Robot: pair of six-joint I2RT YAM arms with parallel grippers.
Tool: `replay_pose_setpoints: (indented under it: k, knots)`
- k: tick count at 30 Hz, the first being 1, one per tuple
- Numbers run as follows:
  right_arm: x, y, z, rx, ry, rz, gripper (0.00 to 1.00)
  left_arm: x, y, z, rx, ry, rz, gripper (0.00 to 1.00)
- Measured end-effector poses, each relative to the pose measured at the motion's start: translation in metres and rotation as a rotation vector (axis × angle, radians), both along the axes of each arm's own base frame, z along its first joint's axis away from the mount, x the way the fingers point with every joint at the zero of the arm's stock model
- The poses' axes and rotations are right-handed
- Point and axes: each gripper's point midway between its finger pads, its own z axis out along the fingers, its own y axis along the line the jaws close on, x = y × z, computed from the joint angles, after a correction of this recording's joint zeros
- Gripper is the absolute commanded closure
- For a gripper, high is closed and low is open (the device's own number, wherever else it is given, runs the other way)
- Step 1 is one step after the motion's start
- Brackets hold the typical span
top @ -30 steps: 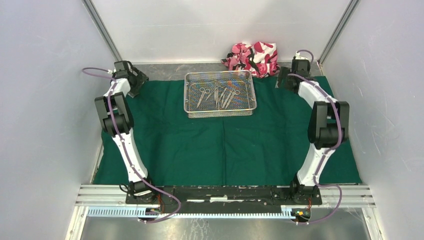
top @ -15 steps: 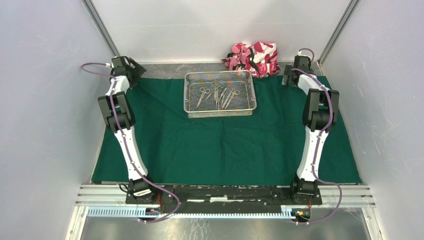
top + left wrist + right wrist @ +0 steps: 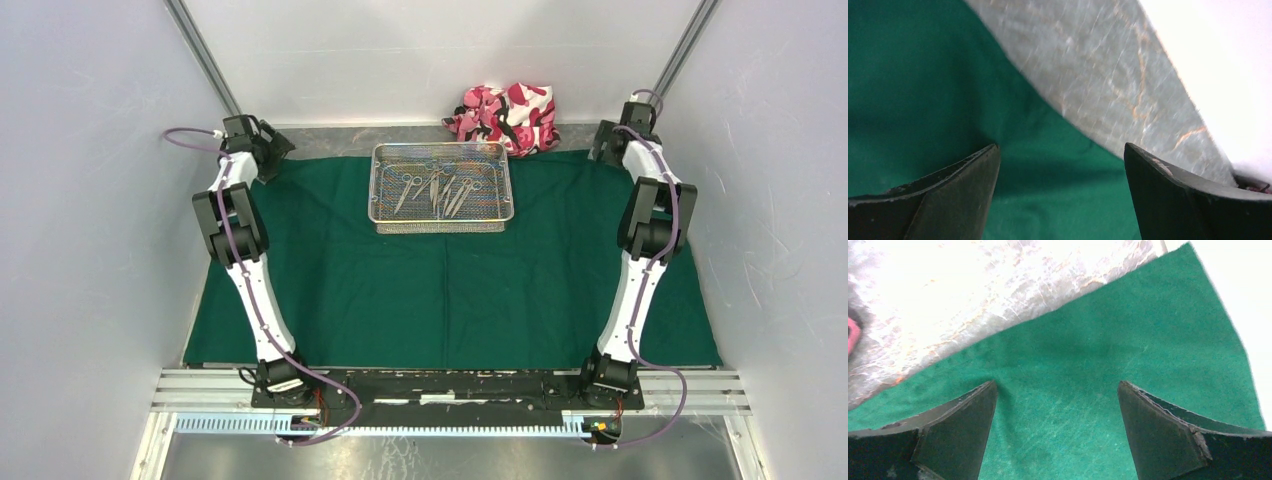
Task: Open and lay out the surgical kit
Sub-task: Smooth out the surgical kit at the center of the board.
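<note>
From above, the right arm has swung outward over the last second, bringing the right tool [image 3: 608,143] to the far right corner of the dark green cloth drape [image 3: 450,290]. The left tool [image 3: 268,146] has barely shifted at the far left corner. The rectangular silver wire-mesh tray [image 3: 441,225] sits on the drape's far middle, with the slim steel instruments [image 3: 436,190] still inside, so I judge unwrapping nearly finished and laying out not begun.

At the left wrist, the left tool [image 3: 1060,147] is spread wide over the drape's edge beside the bare grey bench [image 3: 1108,75], pinching nothing.

At the right wrist, the right tool [image 3: 1057,385] is likewise spread above the cloth corner, pinching nothing.

No writing is legible in any view.
</note>
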Motion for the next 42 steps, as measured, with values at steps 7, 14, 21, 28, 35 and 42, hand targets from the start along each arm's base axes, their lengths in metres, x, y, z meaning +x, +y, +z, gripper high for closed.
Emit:
replay_pose_setpoints:
  k: [7,14,21,28,35,42]
  knots:
    - [-0.009,0.031,0.040,-0.012,-0.019,0.088,0.02,-0.046,-0.035,0.006,0.002,0.139,-0.054,0.00]
    - [-0.039,0.105,0.052,0.076,-0.019,0.248,0.03,-0.096,-0.120,0.042,-0.024,0.135,-0.212,0.00]
    - [-0.086,0.151,-0.001,0.118,0.121,0.334,0.03,-0.173,-0.159,0.023,-0.058,0.212,-0.286,0.00]
    - [-0.132,0.130,-0.020,0.063,0.202,0.280,0.02,-0.247,-0.134,-0.017,-0.013,0.378,-0.179,0.00]
    - [-0.138,0.111,-0.018,0.023,0.193,0.222,0.03,-0.289,-0.104,-0.023,0.018,0.409,-0.031,0.00]
    - [-0.149,0.111,-0.002,-0.045,0.212,0.200,0.04,-0.325,-0.088,-0.019,0.081,0.444,0.038,0.00]
